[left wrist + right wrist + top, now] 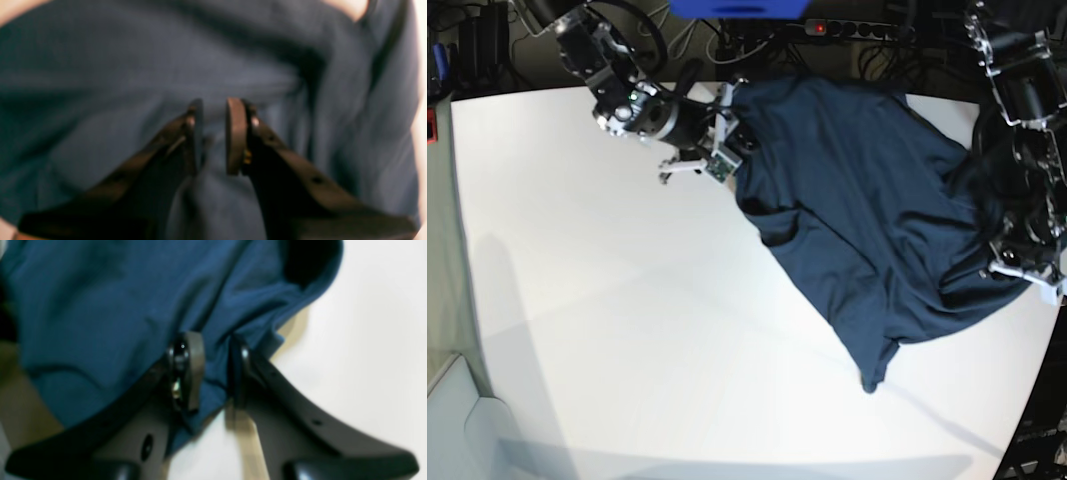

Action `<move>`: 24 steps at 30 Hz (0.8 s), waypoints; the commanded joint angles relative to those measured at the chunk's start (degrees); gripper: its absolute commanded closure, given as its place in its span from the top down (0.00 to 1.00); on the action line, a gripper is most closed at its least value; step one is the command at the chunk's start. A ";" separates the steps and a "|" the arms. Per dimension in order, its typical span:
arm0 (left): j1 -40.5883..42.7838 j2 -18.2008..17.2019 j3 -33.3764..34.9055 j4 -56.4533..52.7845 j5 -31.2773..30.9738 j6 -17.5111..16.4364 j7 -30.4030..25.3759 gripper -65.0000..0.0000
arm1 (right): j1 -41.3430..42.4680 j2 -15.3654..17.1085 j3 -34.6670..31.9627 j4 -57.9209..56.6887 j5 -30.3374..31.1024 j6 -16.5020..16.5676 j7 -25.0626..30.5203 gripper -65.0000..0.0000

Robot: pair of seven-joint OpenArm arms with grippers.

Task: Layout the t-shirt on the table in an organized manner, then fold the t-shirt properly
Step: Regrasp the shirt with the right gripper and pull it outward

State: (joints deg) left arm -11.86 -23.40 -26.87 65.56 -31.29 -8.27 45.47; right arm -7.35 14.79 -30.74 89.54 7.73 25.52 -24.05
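The dark navy t-shirt (867,220) lies rumpled over the far right part of the white table (627,330), with one corner trailing toward the front. My right gripper (732,125) is at the shirt's far left edge. In the right wrist view it (215,373) is shut on a fold of the t-shirt (110,306) well above the tabletop (367,340). My left gripper (999,262) is at the shirt's right side, partly buried in cloth. The blurred left wrist view shows the left gripper (213,133) shut on a bunch of the t-shirt (133,66).
A power strip (847,28) with a red light, cables and a blue object (737,8) lie behind the table's far edge. The table's curved edge (1017,420) runs down the right side. A pale bin (452,420) stands off the front left corner.
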 commanded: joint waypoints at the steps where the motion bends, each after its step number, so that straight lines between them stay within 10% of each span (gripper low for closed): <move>1: -2.25 -1.53 -0.16 1.03 -0.67 -0.21 -0.68 0.19 | 0.01 0.29 -0.07 2.64 0.32 0.37 0.71 0.22; 11: 1.53 3.31 -0.69 17.74 -1.20 -0.21 8.46 0.18 | 0.28 1.35 5.03 12.84 0.32 0.20 0.71 0.22; 24: 18.06 9.11 -0.25 19.67 -0.67 -0.21 -0.33 0.19 | 12.76 -12.19 5.03 2.11 0.32 0.11 -7.73 0.49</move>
State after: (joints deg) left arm 7.09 -13.47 -26.96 84.42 -31.24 -8.38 46.35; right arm 4.16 2.98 -25.82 90.83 7.55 25.69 -33.04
